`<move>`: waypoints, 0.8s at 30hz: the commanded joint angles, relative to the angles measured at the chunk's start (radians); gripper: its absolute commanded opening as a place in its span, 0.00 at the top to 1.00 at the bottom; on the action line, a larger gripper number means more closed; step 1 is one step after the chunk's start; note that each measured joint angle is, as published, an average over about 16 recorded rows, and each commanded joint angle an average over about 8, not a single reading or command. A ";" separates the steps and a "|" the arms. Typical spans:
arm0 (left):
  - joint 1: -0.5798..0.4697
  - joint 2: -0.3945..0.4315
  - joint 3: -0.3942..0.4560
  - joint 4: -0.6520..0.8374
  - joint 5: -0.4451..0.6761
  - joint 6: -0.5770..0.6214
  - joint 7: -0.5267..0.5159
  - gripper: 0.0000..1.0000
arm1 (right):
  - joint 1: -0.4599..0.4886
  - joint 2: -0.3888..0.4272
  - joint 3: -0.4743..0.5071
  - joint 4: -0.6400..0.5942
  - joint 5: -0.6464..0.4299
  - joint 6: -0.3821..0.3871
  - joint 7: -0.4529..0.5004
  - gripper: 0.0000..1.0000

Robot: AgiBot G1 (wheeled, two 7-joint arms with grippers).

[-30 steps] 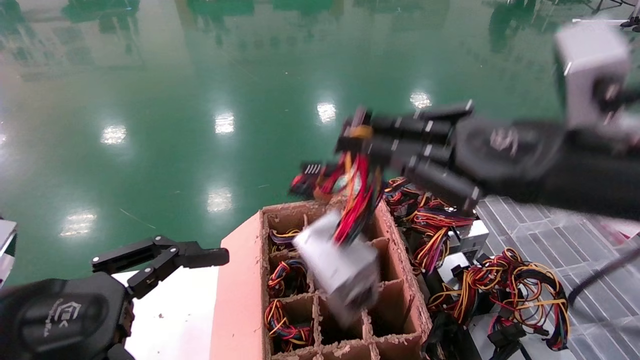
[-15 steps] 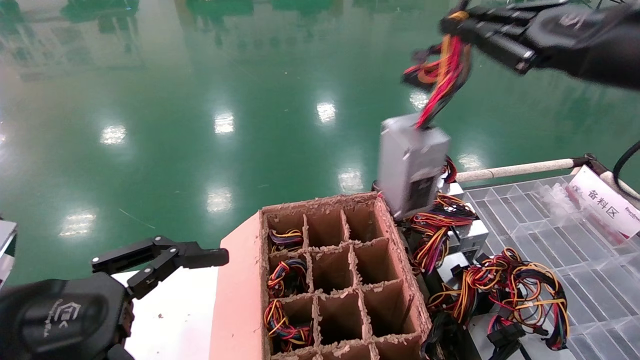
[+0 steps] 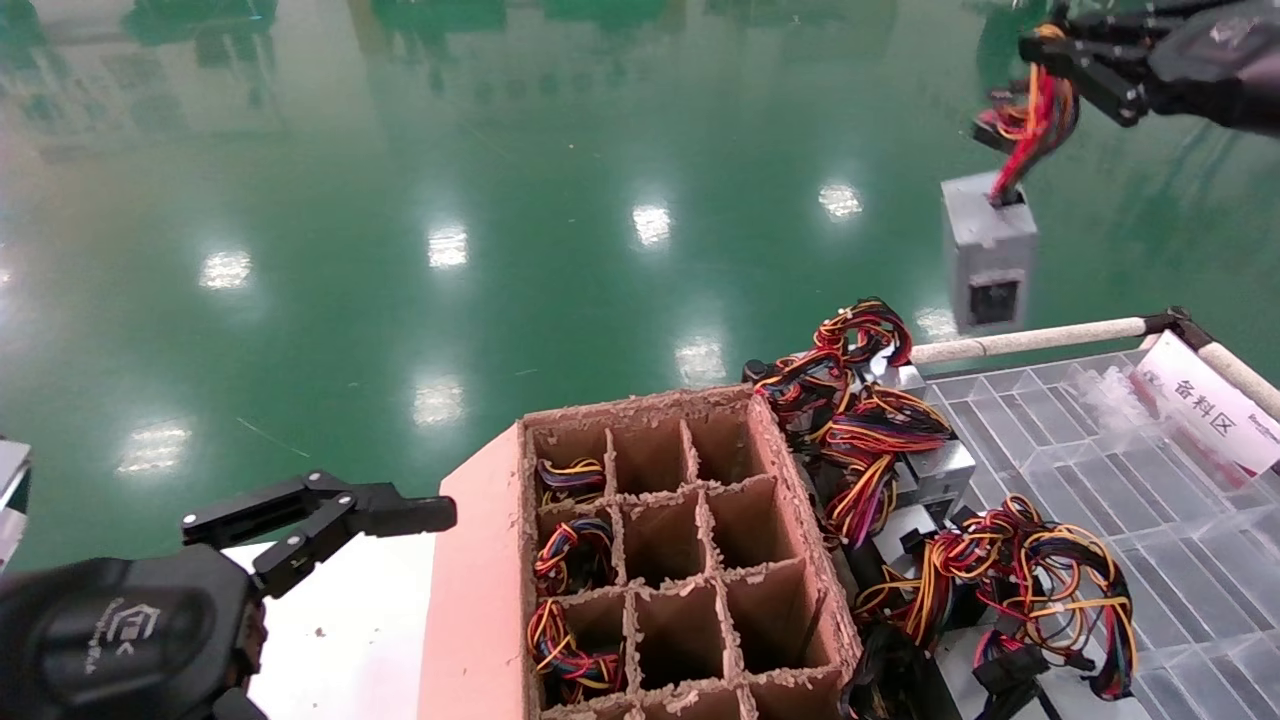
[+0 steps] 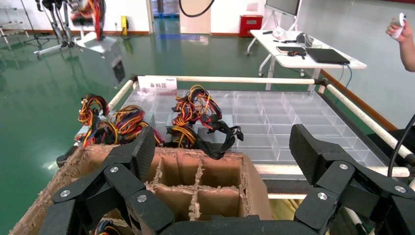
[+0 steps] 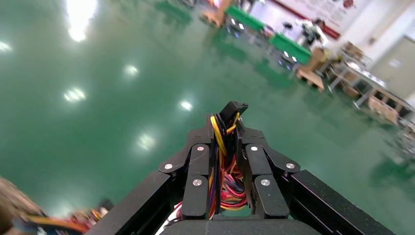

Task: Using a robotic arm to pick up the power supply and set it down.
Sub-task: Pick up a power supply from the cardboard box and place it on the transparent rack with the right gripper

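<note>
I have the right claw point(image 3: 1050, 50) high at the far right of the head view, its black fingers point(image 5: 195, 169) clamped on the red, yellow and black wire bundle point(image 3: 1030, 120) of the small silver-grey metal power supply point(image 3: 988, 250). The box hangs by those wires in open air, over the green floor just beyond the white padded rail point(image 3: 1040, 338) of the clear plastic grid tray point(image 3: 1090, 450). It touches nothing beneath it.

I judge this to be the carry step: the pick is done, the set-down is not. The next move calls for bringing the hanging box over a landing spot, lowering it until it rests, and only then releasing the wires. Since it dangles, it may swing, so I would go slowly.

The left claw point(image 3: 330, 515) is parked low on my left with its fingers spread wide, beside the brown cardboard divider box point(image 3: 690, 560). Other grey units with yellow-orange wire tangles point(image 3: 860, 440) lie between that box and the tray.
</note>
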 commanded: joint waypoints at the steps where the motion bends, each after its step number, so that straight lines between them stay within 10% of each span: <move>1: 0.000 0.000 0.000 0.000 0.000 0.000 0.000 0.00 | 0.013 -0.007 -0.012 -0.025 -0.021 0.033 -0.024 1.00; 24: 0.000 0.000 0.000 0.000 0.000 0.000 0.000 0.00 | -0.057 -0.071 -0.024 -0.126 -0.043 0.158 -0.185 1.00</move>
